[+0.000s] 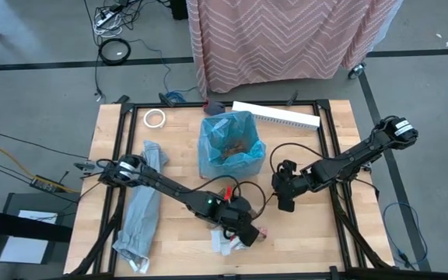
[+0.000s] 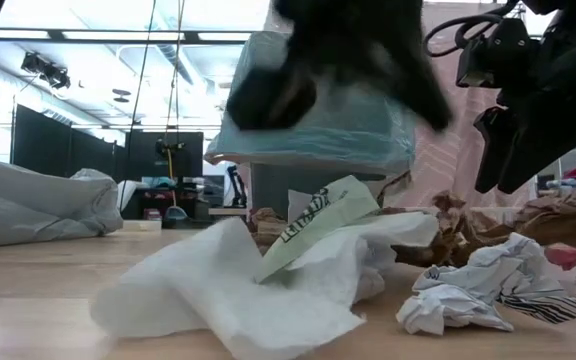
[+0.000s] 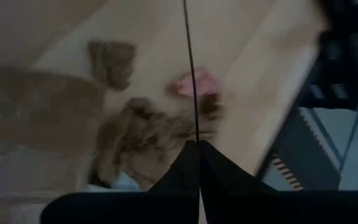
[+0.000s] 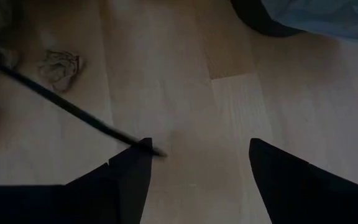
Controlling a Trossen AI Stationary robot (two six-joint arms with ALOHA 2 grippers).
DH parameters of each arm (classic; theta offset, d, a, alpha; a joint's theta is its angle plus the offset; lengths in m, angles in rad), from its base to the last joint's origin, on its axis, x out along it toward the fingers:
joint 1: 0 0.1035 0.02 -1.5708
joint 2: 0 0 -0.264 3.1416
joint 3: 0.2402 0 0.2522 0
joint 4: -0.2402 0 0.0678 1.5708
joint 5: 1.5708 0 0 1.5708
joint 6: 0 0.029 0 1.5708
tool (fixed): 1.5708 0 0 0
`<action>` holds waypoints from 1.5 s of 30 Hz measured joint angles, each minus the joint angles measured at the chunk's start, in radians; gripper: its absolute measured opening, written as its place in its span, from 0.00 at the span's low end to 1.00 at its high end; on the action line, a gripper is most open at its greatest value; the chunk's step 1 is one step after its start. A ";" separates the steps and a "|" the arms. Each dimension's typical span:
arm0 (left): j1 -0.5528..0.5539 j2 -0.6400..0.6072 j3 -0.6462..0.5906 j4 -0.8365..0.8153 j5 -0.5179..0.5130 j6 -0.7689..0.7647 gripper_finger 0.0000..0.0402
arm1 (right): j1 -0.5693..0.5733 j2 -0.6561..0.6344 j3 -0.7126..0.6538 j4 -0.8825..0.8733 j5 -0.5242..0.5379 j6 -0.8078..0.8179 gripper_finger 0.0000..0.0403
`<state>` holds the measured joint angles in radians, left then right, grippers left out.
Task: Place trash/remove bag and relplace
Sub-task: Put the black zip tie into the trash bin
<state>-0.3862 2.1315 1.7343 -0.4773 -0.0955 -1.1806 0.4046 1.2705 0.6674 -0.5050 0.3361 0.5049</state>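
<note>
From the high view, the blue bag (image 1: 232, 148) is lining the bin in the middle of the desk (image 1: 329, 241), standing open with some brown scraps already inside. The left gripper (image 1: 242, 232) is down near the front edge, right over a little pile of trash (image 1: 228, 243), white and brown bits with a pink-red piece beside it. The right gripper (image 1: 286, 194) hangs over bare wood just right of the bag. A pale grey plastic bag (image 1: 140, 210) lies stretched out on the left, plus a tape roll (image 1: 155, 118) and a white strip (image 1: 277, 115) at the back.

Low view: crumpled white paper (image 2: 248, 280) and brown scraps (image 2: 528, 225) fill the foreground, with the bag (image 2: 318, 125) behind them.

Left wrist view: its jaws are closed together, tips meeting, sitting right above a brown crumple (image 3: 148, 134) and a pink bit (image 3: 194, 84). Can't tell if anything is pinched between them.

Right wrist view: jaws spread wide, nothing between them, just desk. One brown scrap (image 4: 58, 65) lies off to the side, and the bag's edge (image 4: 328, 15) shows in the corner.
</note>
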 joint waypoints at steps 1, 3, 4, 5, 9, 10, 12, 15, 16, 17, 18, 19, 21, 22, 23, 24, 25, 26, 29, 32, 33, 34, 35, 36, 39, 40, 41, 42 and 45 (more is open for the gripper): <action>0.002 -0.006 0.016 -0.022 -0.002 0.012 0.01 | 0.000 0.000 0.000 -0.004 0.005 0.000 0.62; 0.006 -0.015 0.047 -0.062 -0.005 0.050 0.01 | 0.000 0.000 0.000 -0.017 0.020 0.000 0.62; 0.006 -0.020 0.065 -0.087 -0.006 0.063 0.00 | 0.000 0.000 0.000 -0.028 0.027 0.000 0.62; 0.007 -0.026 0.081 -0.115 -0.006 0.084 0.00 | 0.000 0.000 0.000 -0.035 0.033 0.000 0.62; 0.006 -0.054 0.149 -0.249 -0.007 0.137 0.00 | 0.000 -0.004 0.000 -0.073 0.055 0.006 0.62; 0.006 -0.059 0.162 -0.292 -0.005 0.150 0.00 | 0.000 -0.004 0.000 -0.084 0.059 0.012 0.62; 0.006 -0.061 0.191 -0.376 0.002 0.163 0.00 | -0.001 -0.004 0.000 -0.118 0.065 0.023 0.62; 0.006 -0.061 0.253 -0.492 0.003 0.187 0.00 | -0.002 -0.004 0.000 -0.147 0.088 0.051 0.61; 0.006 -0.063 0.275 -0.509 0.003 0.196 0.00 | -0.002 -0.004 0.000 -0.156 0.095 0.058 0.61; 0.006 -0.064 0.296 -0.534 0.003 0.209 0.00 | -0.002 -0.004 0.000 -0.158 0.101 0.060 0.61; 0.006 -0.064 0.320 -0.570 0.002 0.220 0.00 | -0.002 -0.004 0.000 -0.159 0.108 0.061 0.60; 0.006 -0.064 0.344 -0.605 0.001 0.234 0.00 | -0.002 -0.004 0.000 -0.162 0.114 0.061 0.60; 0.006 -0.064 0.389 -0.683 -0.001 0.248 0.00 | -0.002 -0.004 0.000 -0.166 0.123 0.060 0.60; 0.006 -0.064 0.413 -0.738 -0.005 0.254 0.00 | -0.002 -0.004 0.000 -0.165 0.125 0.061 0.60; 0.006 -0.064 0.441 -0.793 -0.012 0.255 0.00 | -0.002 -0.004 0.000 -0.165 0.126 0.061 0.60; 0.006 -0.063 0.473 -0.847 -0.018 0.255 0.00 | -0.002 -0.004 0.000 -0.165 0.127 0.061 0.60; 0.006 -0.063 0.508 -0.900 -0.031 0.255 0.00 | -0.002 -0.004 0.000 -0.164 0.128 0.061 0.60; 0.006 -0.063 0.546 -0.943 -0.057 0.255 0.00 | -0.002 -0.004 0.000 -0.164 0.128 0.061 0.60; 0.007 -0.076 0.623 -1.014 -0.158 0.255 0.00 | -0.002 -0.004 0.000 -0.163 0.128 0.061 0.60; 0.024 -0.151 0.569 -0.986 -0.213 0.224 0.00 | -0.002 -0.004 0.000 -0.158 0.127 0.063 0.60; 0.028 -0.170 0.569 -0.988 -0.236 0.208 0.00 | -0.002 -0.004 0.000 -0.153 0.127 0.067 0.60; 0.035 -0.187 0.569 -0.982 -0.269 0.204 0.00 | -0.002 -0.003 0.000 -0.150 0.123 0.072 0.60; 0.039 -0.205 0.569 -0.963 -0.306 0.203 0.00 | -0.002 -0.003 0.000 -0.147 0.122 0.082 0.60; 0.044 -0.221 0.569 -0.936 -0.353 0.207 0.00 | -0.002 -0.003 0.000 -0.142 0.121 0.089 0.60; 0.063 -0.270 0.568 -0.820 -0.484 0.324 0.00 | -0.002 -0.003 0.000 -0.131 0.118 0.113 0.60; 0.072 -0.282 0.568 -0.762 -0.528 0.402 0.00 | -0.002 -0.003 0.000 -0.124 0.118 0.121 0.60; 0.083 -0.296 0.568 -0.698 -0.566 0.492 0.00 | -0.002 -0.003 0.000 -0.119 0.117 0.126 0.60; 0.092 -0.308 0.568 -0.629 -0.605 0.594 0.00 | -0.002 -0.003 0.000 -0.115 0.117 0.131 0.60; 0.139 -0.323 0.568 -0.409 -0.671 0.913 0.00 | -0.002 -0.003 0.000 -0.094 0.116 0.132 0.60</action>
<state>-0.2473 1.8088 2.3024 -0.8866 -0.7666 -0.2672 0.4026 1.2671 0.6674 -0.5989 0.4521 0.6365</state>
